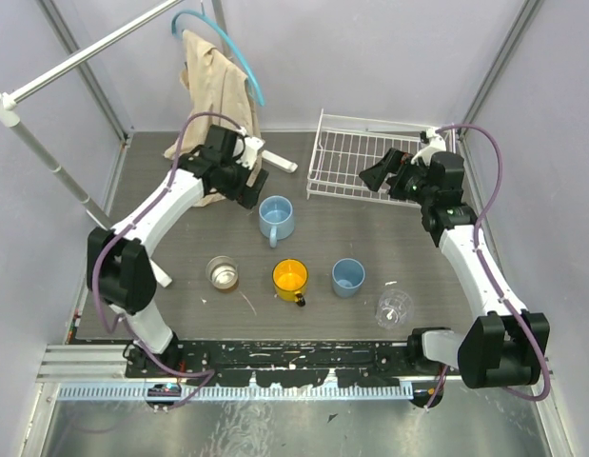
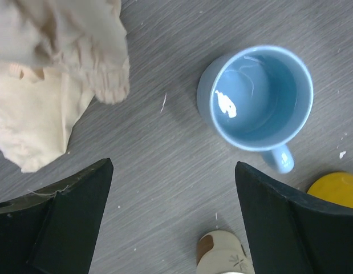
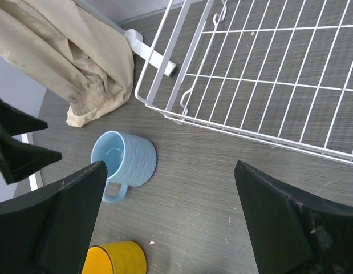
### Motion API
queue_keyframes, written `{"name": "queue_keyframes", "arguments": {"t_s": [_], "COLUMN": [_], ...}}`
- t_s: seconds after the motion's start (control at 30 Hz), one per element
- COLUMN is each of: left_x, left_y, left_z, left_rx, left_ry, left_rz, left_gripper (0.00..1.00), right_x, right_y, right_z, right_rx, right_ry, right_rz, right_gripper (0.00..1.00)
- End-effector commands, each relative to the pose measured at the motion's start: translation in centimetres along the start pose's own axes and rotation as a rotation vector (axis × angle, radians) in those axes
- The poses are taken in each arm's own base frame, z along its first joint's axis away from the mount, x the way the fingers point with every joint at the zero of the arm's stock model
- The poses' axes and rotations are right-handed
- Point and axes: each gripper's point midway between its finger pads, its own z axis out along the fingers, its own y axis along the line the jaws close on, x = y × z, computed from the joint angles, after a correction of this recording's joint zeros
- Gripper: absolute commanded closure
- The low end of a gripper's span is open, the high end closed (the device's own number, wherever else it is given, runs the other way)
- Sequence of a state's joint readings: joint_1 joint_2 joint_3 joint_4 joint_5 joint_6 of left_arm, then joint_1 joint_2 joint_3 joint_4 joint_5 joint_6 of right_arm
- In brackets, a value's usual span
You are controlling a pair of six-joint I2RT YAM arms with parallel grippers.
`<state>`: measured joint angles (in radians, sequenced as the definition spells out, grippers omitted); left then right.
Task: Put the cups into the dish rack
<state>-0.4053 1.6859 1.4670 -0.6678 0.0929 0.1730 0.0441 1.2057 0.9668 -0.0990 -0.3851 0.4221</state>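
Five cups stand on the dark table: a light blue handled mug (image 1: 276, 217), a yellow-orange mug (image 1: 290, 279), a small light blue tumbler (image 1: 348, 276), a beige and brown patterned cup (image 1: 222, 272) and a clear glass cup (image 1: 394, 307). The white wire dish rack (image 1: 356, 157) sits at the back right and holds nothing. My left gripper (image 1: 248, 193) is open and empty, just left of and above the blue mug (image 2: 256, 97). My right gripper (image 1: 375, 176) is open and empty over the rack's front edge (image 3: 267, 134). The blue mug (image 3: 125, 160) and yellow mug (image 3: 113, 260) show below it.
A beige cloth (image 1: 218, 81) hangs from a white pole clothes stand (image 1: 47, 157) at the back left, its hem on the table (image 2: 45, 74). A stand foot (image 3: 153, 54) lies beside the rack. Another white foot (image 2: 224, 254) lies below my left arm.
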Motion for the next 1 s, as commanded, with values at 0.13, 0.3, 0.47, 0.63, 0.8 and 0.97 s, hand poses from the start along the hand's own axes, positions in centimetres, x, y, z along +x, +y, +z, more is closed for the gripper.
{"name": "queue_keyframes", "arguments": {"t_s": [0.13, 0.3, 0.47, 0.63, 0.8, 0.97], "left_x": [-0.7, -0.3, 0.1, 0.3, 1.3, 2.2], "left_y": [-2.0, -2.5, -3.2, -3.4, -3.8, -4.1], "left_z": [2.6, 4.4, 5.7, 7.0, 7.9, 8.5], "left_rx": [0.007, 0.019, 0.033, 0.031, 0.039, 0.043], "left_ry": [0.121, 0.159, 0.184, 0.202, 0.253, 0.289], "left_rz": [-0.038, -0.098, -0.119, -0.137, -0.148, -0.153], "left_gripper": [0.11, 0.2, 0.24, 0.24, 0.29, 0.3], "right_x": [-2.0, -2.3, -2.3, -2.1, -1.9, -1.7], "right_y": [2.2, 2.0, 1.8, 1.4, 1.3, 1.2], "right_z": [-1.2, -1.3, -1.4, -1.3, -1.3, -1.2], "right_rx": [-0.057, -0.041, -0.027, -0.017, -0.011, -0.006], "right_ry": [-0.049, -0.054, -0.056, -0.05, -0.047, -0.043], "right_rz": [-0.03, -0.042, -0.056, -0.063, -0.058, -0.051], "right_gripper": [0.0, 0.0, 0.0, 0.0, 0.0, 0.0]}}
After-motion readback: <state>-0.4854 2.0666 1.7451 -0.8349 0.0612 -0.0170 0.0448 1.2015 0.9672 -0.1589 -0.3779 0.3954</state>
